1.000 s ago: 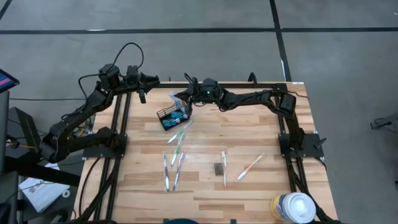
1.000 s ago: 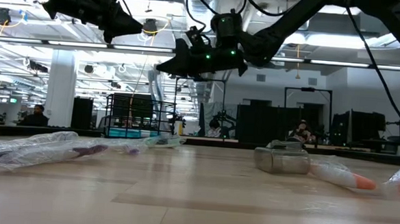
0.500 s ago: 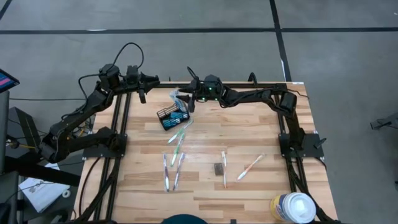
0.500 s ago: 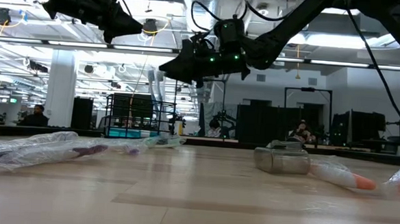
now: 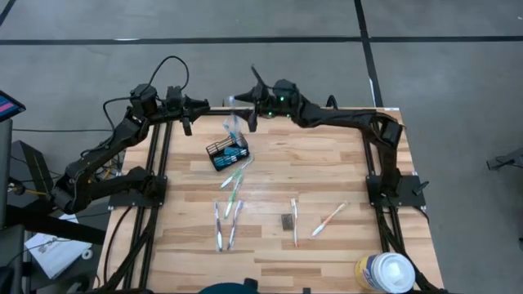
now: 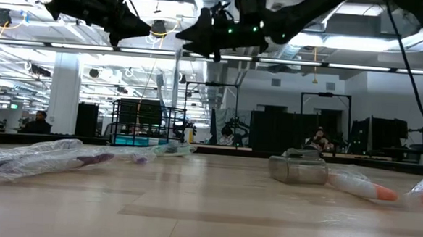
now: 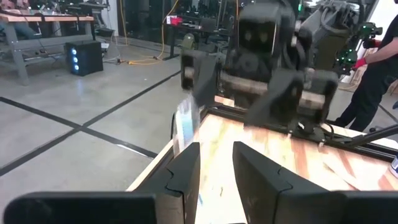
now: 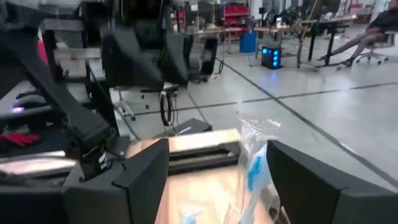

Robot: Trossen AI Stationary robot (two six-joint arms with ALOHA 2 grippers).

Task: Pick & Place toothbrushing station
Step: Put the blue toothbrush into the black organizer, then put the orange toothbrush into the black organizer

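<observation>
Caddy [image 5: 227, 152] just below partly open right gripper [image 5: 243, 116].

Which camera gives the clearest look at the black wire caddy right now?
The high view: the whole caddy shows from above, near the table's far left, with brushes in it. The low view shows it small and distant; the wrist views do not clearly show it.

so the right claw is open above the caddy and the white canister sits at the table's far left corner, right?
Not quite. The right claw is open above the caddy, but the white canister stands at the table's near right corner, not the far left. The high view shows it.
</observation>
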